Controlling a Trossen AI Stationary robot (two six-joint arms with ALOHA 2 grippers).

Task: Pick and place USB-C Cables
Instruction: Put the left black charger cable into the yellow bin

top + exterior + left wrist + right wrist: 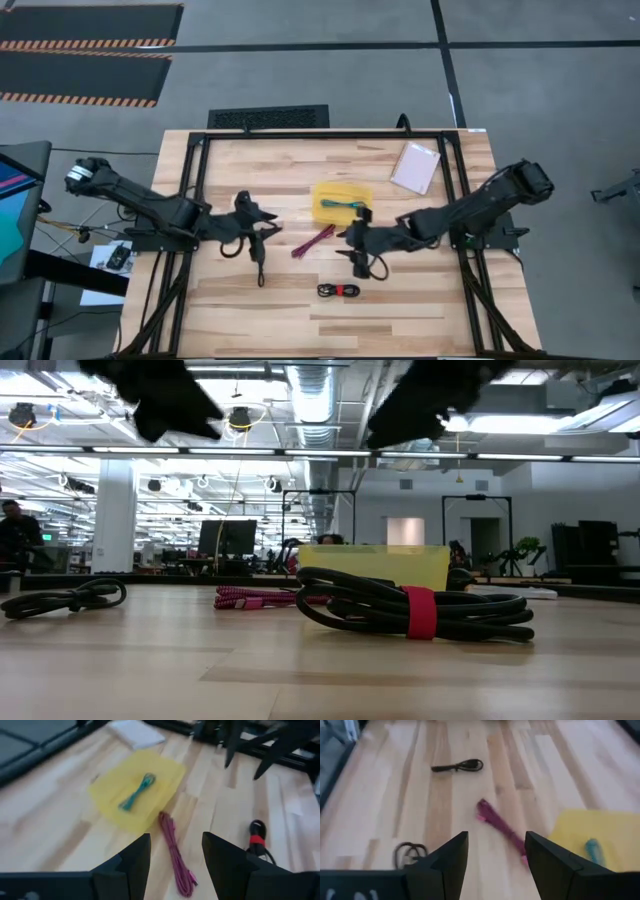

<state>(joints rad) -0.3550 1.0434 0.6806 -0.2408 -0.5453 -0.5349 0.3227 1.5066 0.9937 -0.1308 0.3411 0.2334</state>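
Teal cable (343, 205) in tray; maroon (313, 241), 2 black (339, 290) (260, 268) on table.

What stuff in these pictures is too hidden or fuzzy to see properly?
- Teal cable: hidden in the low view by the yellow tray's wall.
- Plug ends: too small in the high view, blurred in both wrist views.
- Bundle with the red tie: partly hidden in the left wrist view behind the left tool's finger.
- Thin black cable: the left tool covers its upper end in the high view.
- Both arms: cut off by the low view's top edge.
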